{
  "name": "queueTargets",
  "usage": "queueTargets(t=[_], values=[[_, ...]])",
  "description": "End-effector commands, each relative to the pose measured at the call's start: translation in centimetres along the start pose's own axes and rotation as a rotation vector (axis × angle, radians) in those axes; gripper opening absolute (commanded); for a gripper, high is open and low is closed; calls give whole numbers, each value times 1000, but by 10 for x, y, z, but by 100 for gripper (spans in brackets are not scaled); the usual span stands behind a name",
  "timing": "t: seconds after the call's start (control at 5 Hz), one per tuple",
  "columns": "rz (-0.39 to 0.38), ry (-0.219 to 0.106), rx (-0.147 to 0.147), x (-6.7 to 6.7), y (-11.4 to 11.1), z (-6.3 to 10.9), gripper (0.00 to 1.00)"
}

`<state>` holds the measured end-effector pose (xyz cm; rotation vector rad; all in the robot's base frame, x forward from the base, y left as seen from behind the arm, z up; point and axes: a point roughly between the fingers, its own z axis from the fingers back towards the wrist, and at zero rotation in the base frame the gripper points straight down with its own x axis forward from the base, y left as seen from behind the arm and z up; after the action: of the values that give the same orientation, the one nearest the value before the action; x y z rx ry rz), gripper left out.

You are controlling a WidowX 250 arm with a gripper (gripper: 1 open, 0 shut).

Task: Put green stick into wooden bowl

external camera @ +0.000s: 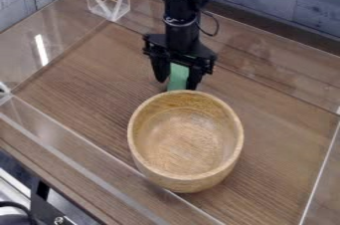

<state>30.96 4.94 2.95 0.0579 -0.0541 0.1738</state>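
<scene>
Where wood-grain table [80,80] meets clear walls, gripper [178,77] open around green stick [177,76], wooden bowl [186,139] just beside, grey wall bkgd.

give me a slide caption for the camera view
Jaws straddle the green stick on the table, just behind the empty wooden bowl.

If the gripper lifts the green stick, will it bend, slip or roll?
The green stick looks like a flat, solid block, so it probably stays stiff. Its flat faces should not roll. The matte surface suggests little slipping between the gripper fingers.

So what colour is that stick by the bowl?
Bright green; the stick shows in the only camera view.
</scene>
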Motion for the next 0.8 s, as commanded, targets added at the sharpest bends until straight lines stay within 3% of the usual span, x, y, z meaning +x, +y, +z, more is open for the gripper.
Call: queueTargets(t=[0.0, 0.6], values=[[-1, -20, 8, 2, 4, 0, 0], [14, -6, -2, -5, 8, -2, 0]])
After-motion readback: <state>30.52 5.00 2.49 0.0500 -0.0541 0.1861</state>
